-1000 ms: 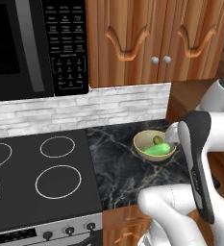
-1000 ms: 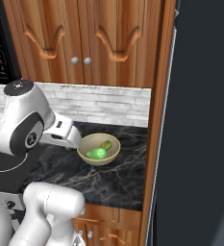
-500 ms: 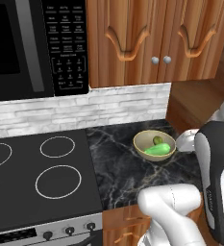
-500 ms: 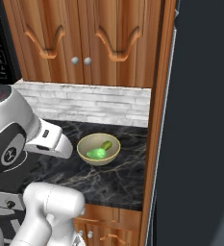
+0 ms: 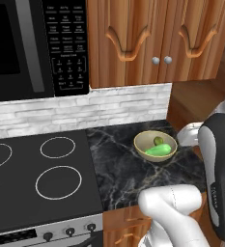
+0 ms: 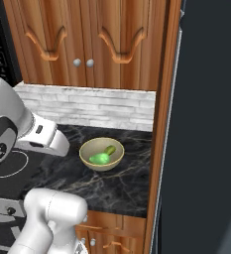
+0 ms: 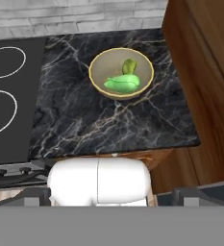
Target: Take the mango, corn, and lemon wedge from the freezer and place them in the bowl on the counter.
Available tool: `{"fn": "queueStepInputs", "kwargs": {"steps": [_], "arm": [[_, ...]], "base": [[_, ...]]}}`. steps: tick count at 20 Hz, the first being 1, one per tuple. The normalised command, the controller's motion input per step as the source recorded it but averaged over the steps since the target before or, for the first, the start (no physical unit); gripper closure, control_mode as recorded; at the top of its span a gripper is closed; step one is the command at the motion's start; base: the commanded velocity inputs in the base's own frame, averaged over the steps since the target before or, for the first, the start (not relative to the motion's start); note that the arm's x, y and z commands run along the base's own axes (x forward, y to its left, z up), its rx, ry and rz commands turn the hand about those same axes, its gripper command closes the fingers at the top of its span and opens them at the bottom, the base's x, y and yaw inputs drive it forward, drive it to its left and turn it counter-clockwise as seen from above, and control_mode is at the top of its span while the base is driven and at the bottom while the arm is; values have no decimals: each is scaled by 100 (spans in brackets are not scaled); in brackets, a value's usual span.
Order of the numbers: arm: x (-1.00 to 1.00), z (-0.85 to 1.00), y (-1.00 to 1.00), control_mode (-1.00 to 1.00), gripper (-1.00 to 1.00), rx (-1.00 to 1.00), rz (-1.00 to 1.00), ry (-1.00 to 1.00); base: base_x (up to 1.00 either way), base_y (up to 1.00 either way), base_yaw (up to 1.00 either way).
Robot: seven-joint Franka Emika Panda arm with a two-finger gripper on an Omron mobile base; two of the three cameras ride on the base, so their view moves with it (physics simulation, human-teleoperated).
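1. Pictured on the black marble-look counter with white veins (image 5: 119,164): a round shallow tan-beige bowl (image 5: 155,145), set near the wooden side panel of the tall cabinet (image 7: 200,72)
2. Seen inside that bowl: a bright green elongated smooth item (image 7: 122,83) lying across the middle, and a small yellow-green lemon wedge with olive rind (image 7: 129,66) touching it on the wall side
3. Shown beside the counter: the black stove top with white ring marks (image 5: 36,178), just left of the marble, under a black microwave with a keypad (image 5: 65,53)
4. Behind both: a pale grey brick backsplash (image 6: 87,104) and brown wooden cupboards with curved handles and round knobs (image 6: 82,44)
5. At the right edge of the right base view: the dark slate-grey front of the freezer (image 6: 206,124)
6. Gripper's dark fingertips (image 7: 36,196) just visible low in the hand view, spread fully apart, holding nothing, well back from the bowl
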Motion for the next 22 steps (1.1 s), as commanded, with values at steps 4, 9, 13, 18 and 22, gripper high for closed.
{"fn": "queueStepInputs", "kwargs": {"steps": [4,9,13,18,22], "arm": [[-5,4,7,-100,-100,-2,1,0],[0,0,0,100,-100,0,0,0],[0,0,0,100,-100,0,0,0],[0,0,0,100,-100,0,0,0],[0,0,0,100,-100,0,0,0]], "base": [[0,0,0],[-87,-10,0],[-100,-4,0],[-100,0,0],[-100,0,0]]}}
